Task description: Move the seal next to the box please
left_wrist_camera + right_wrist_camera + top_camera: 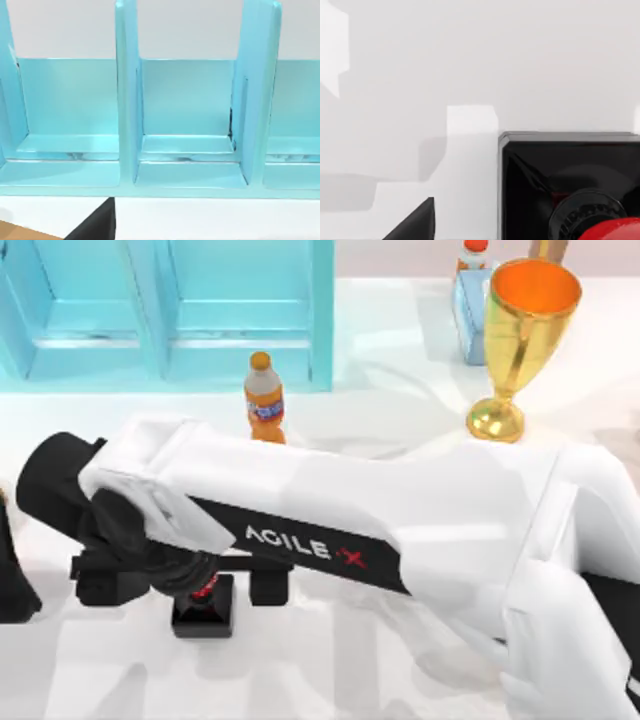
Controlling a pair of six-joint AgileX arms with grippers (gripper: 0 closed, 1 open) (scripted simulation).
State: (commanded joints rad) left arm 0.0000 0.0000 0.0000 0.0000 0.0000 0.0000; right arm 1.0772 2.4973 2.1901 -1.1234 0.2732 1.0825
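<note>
Reaching across the white table [400, 400] from the top view's right, my right arm's white forearm bears the AgileX lettering and ends over the seal [204, 602], which is the thing to be moved. The seal stands upright on the table toward the near left, its black square base flat on the surface and a glimpse of its red knob showing just under the wrist. The right gripper [186, 585] sits directly above the seal, its black finger bar spread to either side of it; the wrist hides the fingertips, so I cannot tell how far apart the fingers are or whether they touch the knob. In the right wrist view the seal [570, 190] appears close up, black base below and red knob at the edge, with one dark fingertip [415, 222] apart from the base on the bare table.

Beyond the seal, well behind it, an orange bottle [265, 400] stands upright. Farther still, behind the bottle, the light blue box [170, 310] with upright dividers runs along the back left. Far off to the seal's right and back, a gold goblet [520, 330] stands, with a small blue carton [470, 310] just beside and behind it.

My left arm's wrist view looks straight into the box [190, 115] and its open compartments.
</note>
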